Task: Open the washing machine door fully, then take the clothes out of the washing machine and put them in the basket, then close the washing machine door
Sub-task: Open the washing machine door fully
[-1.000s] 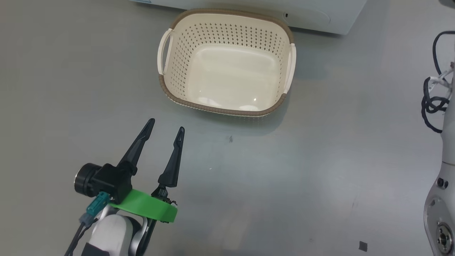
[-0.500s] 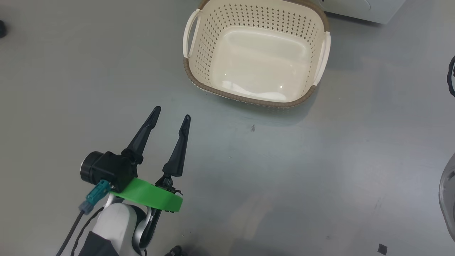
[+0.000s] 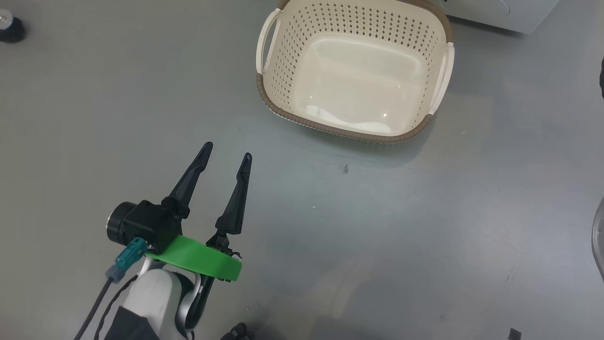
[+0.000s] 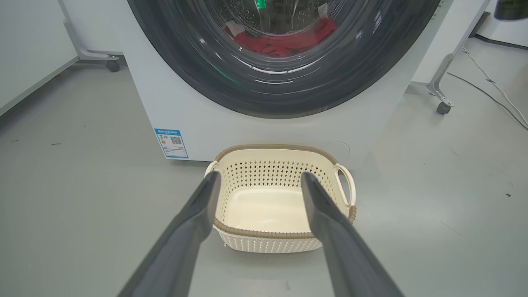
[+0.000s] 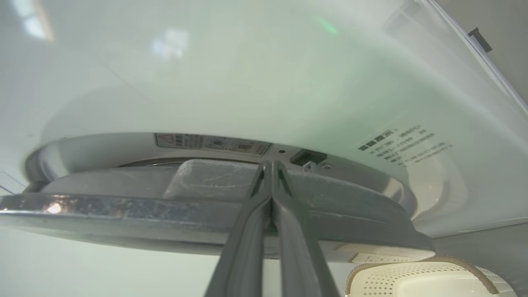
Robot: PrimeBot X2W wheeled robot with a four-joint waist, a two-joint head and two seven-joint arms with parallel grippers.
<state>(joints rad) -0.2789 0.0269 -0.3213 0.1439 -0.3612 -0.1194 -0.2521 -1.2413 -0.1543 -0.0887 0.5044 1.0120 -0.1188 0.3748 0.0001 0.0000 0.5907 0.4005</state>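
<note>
The cream basket [image 3: 354, 75] stands empty on the grey floor before the white washing machine [image 4: 198, 123]. In the left wrist view the washing machine door [image 4: 198, 62] shows its wide black rim, and red clothes [image 4: 284, 41] lie behind the glass. My left gripper [image 3: 226, 151] hovers open and empty over the floor, short of the basket [image 4: 280, 198]. My right gripper [image 5: 270, 165] is shut, its tips in the gap between the door's grey inner edge [image 5: 123, 210] and the machine's white front [image 5: 247, 82], next to the latch slot [image 5: 307, 157].
Wheeled stand legs with casters [image 4: 443, 108] flank the machine on both sides. A cable [image 4: 491, 88] runs over the floor at the right. A black caster [image 3: 10, 29] sits at the head view's top left. A blue label [image 4: 171, 143] marks the machine's lower front.
The head camera has swung, so the basket sits further right and higher in the picture. The left gripper stays open in the same pose.
</note>
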